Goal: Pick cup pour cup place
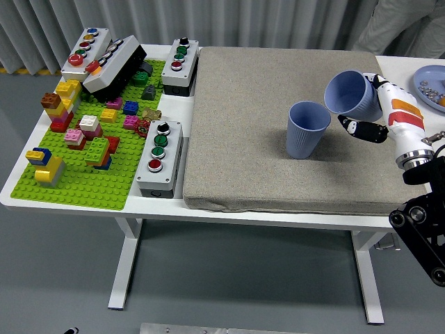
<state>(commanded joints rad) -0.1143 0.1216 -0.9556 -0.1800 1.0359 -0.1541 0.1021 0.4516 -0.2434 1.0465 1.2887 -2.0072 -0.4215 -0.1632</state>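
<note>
Two blue cups are on the right half of the grey mat (243, 125). One blue cup (306, 129) stands upright on the mat, mouth up. My right hand (372, 111) is shut on the second blue cup (350, 94) and holds it lifted, tilted with its mouth turned left toward the standing cup. The held cup is up and to the right of the standing cup, and the two do not touch. The held cup looks empty; I cannot see what is inside the standing cup. The left arm is out of view.
A green baseplate (83, 188) with several coloured bricks lies at the left. Four button boxes (158, 158) (179, 64) (85, 54) stand beside it. A blue plate (430, 85) sits at the right edge. A person's legs (400, 24) show at the top right.
</note>
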